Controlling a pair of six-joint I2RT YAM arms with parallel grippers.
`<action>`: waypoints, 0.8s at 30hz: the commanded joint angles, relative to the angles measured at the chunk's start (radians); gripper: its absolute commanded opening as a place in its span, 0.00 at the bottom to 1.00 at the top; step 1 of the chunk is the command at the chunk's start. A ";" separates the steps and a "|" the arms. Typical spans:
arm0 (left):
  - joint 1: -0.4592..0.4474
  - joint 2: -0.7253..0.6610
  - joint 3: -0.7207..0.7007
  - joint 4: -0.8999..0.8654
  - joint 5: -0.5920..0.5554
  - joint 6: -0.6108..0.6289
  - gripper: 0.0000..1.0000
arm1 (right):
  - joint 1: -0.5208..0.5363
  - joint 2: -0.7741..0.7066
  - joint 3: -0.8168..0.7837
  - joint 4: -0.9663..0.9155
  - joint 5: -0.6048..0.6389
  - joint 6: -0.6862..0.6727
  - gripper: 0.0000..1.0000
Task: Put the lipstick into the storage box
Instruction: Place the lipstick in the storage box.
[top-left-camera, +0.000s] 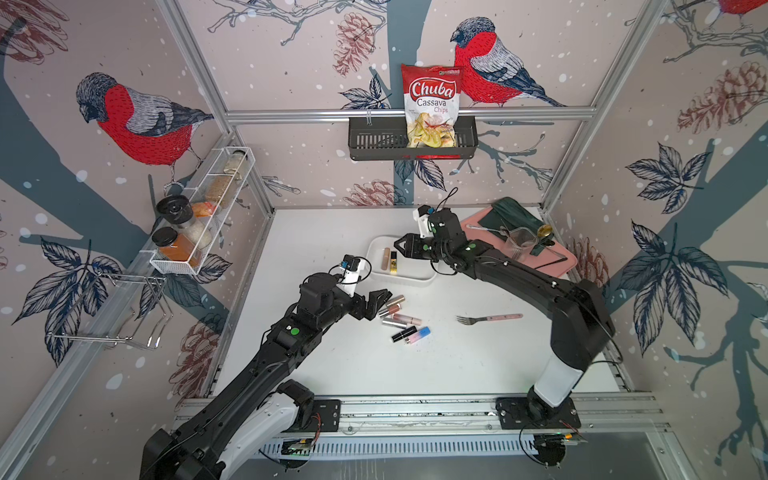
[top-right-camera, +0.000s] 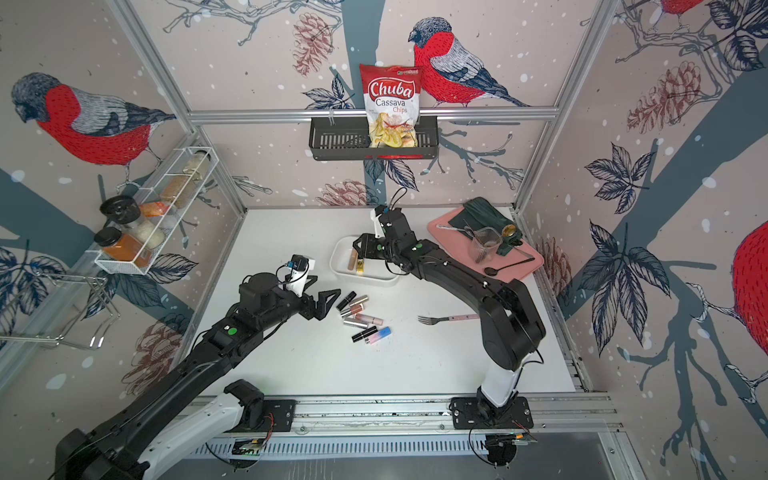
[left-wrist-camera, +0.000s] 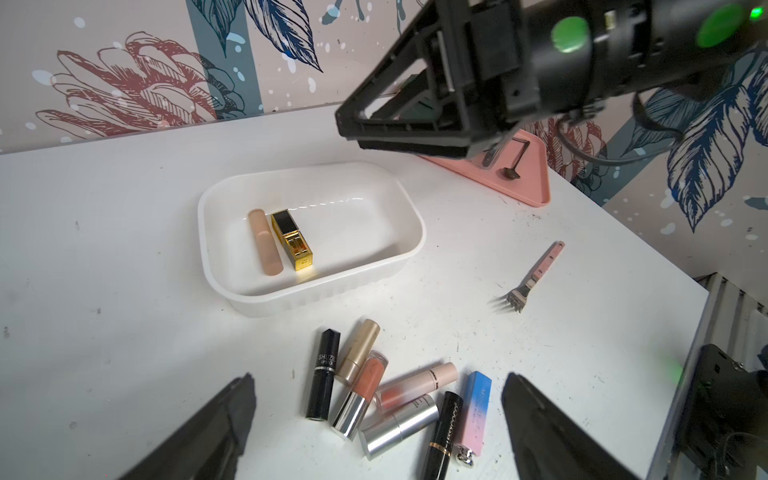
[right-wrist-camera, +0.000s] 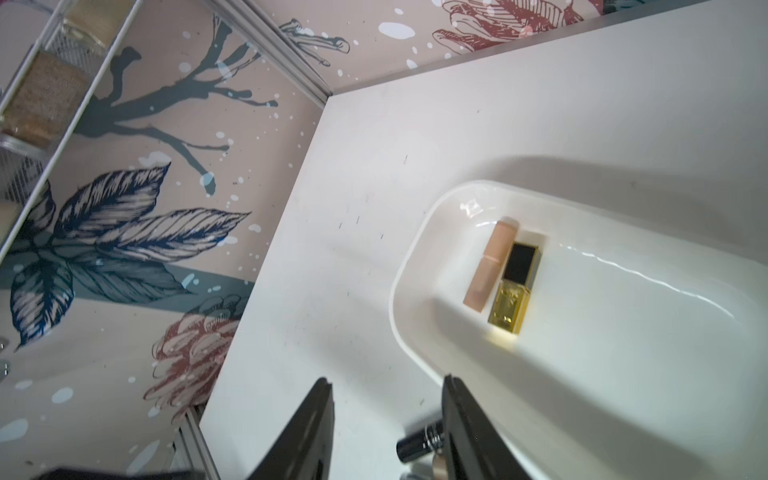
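Note:
The white storage box (top-left-camera: 415, 279) (left-wrist-camera: 316, 299) (right-wrist-camera: 415, 232) sits at mid-table. Inside it lie a beige lipstick (top-left-camera: 386, 258) (left-wrist-camera: 265, 241) and a gold-cased lipstick (top-left-camera: 393, 264) (right-wrist-camera: 513, 291), side by side. My right gripper (top-left-camera: 400, 246) (right-wrist-camera: 388, 380) hovers above the box's left end, open, with nothing between its fingers. Several more lipsticks (top-left-camera: 401, 319) (left-wrist-camera: 390, 395) lie in a loose pile in front of the box. My left gripper (top-left-camera: 380, 303) (left-wrist-camera: 380, 380) is wide open just left of that pile, and holds nothing.
A pink-handled fork (top-left-camera: 488, 318) lies right of the pile. At the back right is a pink tray (top-left-camera: 557, 266) with a cup, spoons and a green cloth. A black wall basket (top-left-camera: 374, 141) holds a chips bag. A spice rack (top-left-camera: 199, 216) hangs on the left wall.

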 joint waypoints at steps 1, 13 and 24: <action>-0.016 0.012 -0.001 0.038 0.045 0.012 0.96 | 0.026 -0.125 -0.106 -0.106 0.049 -0.070 0.48; -0.065 0.117 0.014 -0.003 0.011 0.041 0.92 | 0.156 -0.357 -0.473 -0.206 0.064 -0.193 0.58; -0.067 0.166 0.027 -0.016 -0.019 0.030 0.94 | 0.185 -0.233 -0.463 -0.155 0.171 -0.199 0.59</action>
